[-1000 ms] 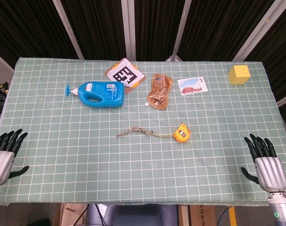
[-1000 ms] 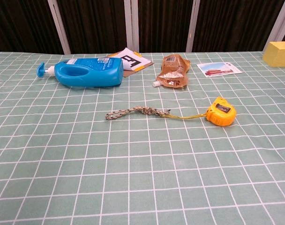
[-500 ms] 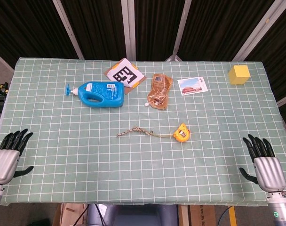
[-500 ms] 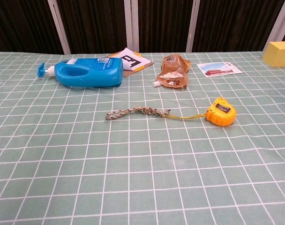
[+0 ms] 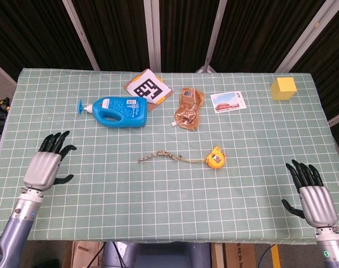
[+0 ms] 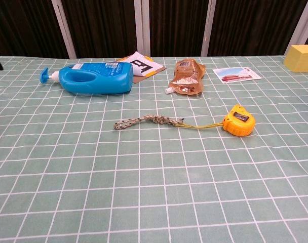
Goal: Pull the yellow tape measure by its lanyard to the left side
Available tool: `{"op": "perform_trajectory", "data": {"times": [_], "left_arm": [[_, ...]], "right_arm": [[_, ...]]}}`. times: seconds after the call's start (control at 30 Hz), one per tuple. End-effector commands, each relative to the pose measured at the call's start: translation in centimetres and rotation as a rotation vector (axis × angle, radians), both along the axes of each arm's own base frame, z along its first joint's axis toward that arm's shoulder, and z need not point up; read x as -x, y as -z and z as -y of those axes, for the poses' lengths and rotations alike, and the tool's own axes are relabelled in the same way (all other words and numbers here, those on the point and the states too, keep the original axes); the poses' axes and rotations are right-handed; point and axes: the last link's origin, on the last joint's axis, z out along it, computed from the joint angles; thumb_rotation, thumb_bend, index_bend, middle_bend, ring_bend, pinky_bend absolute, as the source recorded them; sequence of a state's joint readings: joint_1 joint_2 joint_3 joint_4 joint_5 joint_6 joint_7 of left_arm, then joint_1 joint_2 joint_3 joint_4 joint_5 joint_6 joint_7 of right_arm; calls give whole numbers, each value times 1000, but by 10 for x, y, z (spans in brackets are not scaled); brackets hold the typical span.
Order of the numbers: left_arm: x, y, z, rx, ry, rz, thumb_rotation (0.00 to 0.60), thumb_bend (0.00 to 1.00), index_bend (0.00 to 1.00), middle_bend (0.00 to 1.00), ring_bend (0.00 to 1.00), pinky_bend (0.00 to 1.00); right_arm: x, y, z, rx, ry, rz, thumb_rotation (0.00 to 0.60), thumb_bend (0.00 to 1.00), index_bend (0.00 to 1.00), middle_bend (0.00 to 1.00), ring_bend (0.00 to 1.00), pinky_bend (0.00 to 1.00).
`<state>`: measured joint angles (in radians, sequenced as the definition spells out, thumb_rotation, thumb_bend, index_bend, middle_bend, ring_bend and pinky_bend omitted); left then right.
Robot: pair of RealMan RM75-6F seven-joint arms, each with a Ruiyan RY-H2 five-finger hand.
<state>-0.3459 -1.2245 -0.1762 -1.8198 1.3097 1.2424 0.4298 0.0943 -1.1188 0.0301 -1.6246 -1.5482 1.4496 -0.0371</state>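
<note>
At centre frame, the yellow tape measure lies on the green checked bench, untouched.
Its braided lanyard trails leftward from it across the cloth. My left hand hovers over the lower left of the bench with fingers spread, holding nothing; my right hand sits at the lower right corner, fingers likewise apart and empty. Both are well apart from the lanyard.

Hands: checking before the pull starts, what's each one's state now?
Left hand: open, holding nothing.
Right hand: open, holding nothing.
</note>
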Motion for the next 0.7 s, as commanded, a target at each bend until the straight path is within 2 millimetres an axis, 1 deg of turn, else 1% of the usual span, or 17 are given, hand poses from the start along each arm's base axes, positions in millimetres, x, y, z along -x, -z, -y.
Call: {"op": "perform_trajectory", "data": {"times": [0.03,0.27,0.4,0.5,0.7], "left_arm": [[-33,28,-22,39,9,30,600,205,355,53,0,23],[-64,68,-41,65,-1,45,600,262,437,119,0,62],[-74,84,-47,73,-4,38,600,320,455,129,0,64],[-83,105,-54,89,-19,24,600,357,465,137,0,64],[-92,134,-61,108,-48,1,600,367,476,141,0,64]], "right_arm": [[1,0,0,-3,6,9,600,251,0,0,0,0],[1,-2,0,-12,16,28,600,251,0,0,0,0],[2,-2,0,-15,17,34,600,251,0,0,0,0],[2,-1,0,-21,29,47,600,251,0,0,0,0],[3,-1,1,-32,44,64,600,251,0,0,0,0]]}}
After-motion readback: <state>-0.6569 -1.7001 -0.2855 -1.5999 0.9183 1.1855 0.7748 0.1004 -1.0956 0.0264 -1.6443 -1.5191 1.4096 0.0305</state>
